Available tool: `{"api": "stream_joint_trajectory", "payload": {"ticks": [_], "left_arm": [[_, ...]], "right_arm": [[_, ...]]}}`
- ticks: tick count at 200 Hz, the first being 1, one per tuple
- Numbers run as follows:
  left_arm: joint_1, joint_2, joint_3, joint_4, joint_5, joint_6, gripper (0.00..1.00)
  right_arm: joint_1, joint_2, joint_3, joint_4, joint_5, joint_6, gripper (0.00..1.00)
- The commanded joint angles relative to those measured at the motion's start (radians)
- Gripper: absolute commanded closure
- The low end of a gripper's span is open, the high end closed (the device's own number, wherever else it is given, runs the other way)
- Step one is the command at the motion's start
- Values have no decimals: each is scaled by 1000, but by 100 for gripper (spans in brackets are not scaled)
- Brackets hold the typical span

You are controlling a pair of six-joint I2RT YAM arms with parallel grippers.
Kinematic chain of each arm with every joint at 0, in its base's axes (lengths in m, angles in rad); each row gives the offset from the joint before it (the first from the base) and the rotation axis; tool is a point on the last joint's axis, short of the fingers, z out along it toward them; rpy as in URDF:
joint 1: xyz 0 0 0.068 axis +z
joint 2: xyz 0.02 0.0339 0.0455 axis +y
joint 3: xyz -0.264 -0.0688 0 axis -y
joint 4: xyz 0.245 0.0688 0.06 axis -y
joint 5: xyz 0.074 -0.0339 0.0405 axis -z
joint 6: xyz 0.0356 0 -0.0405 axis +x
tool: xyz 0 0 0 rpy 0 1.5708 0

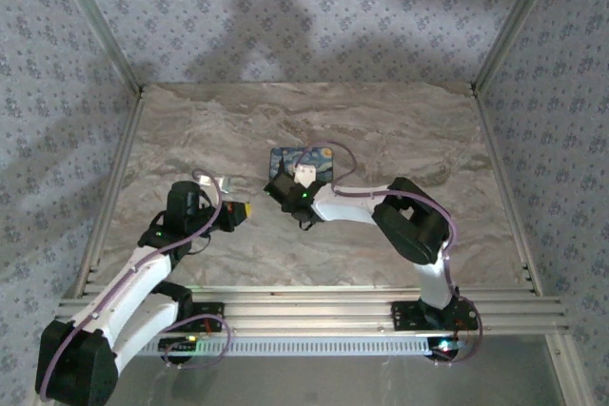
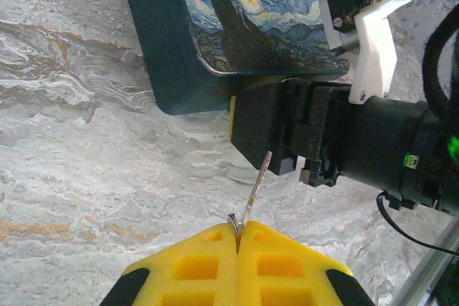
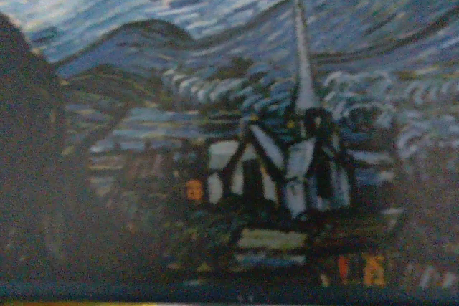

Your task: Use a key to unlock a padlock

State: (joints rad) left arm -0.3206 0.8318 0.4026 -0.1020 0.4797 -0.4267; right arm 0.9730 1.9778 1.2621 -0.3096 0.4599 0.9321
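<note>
- Clearly seen from the left wrist: left gripper (image 2: 237, 236) clamped shut, yellow fingers (image 2: 193, 266) pressed together on the key (image 2: 254, 188). Thin blade slanting up and away, head buried between the fingers.
- Overhead, left gripper (image 1: 245, 209) raised over the marble table (image 1: 400, 130), left of centre, aimed at the right gripper (image 1: 284, 189). Small gap between the two.
- Right gripper up against the near edge of the blue box (image 1: 322, 156), tips lost under the white camera mount (image 1: 303, 175) and black body. Jaw gap unreadable: cannot tell whether open or gripping anything.
- At the right gripper's front end, a black block with a yellow edge (image 2: 262, 130), touching or just beside the blue box (image 2: 237, 26) at its lower corner. Finger or padlock? Cannot tell; shackle not made out.
- Padlock position therefore unsettled: possibly that block, possibly hidden among the right gripper's parts.
- Key tip overlapping the block's lower edge in the left wrist view. Contact or gap: not judged.
- Right wrist view: blurred close-up of the blue box (image 3: 229, 134) painting, village and spire. Thin yellow sliver (image 3: 29, 304) cut off at the bottom-left edge.
</note>
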Motion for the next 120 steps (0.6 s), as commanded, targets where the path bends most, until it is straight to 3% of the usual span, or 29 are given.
{"api": "stream_joint_trajectory", "payload": {"ticks": [1,34,83,120], "left_arm": [[-2,-7,-14,13,33,31,100],[-2,-7,-26,16,36,32,100],[-2,-3,-33,21,40,35,100],[-2,-3,-42,27,45,40,100]], "right_arm": [[-5,23,30,-18,66,36,47],[-11,34,34,5,77,26,53],[-18,65,62,7,66,8,56],[-24,51,54,-10,67,4,69]]}}
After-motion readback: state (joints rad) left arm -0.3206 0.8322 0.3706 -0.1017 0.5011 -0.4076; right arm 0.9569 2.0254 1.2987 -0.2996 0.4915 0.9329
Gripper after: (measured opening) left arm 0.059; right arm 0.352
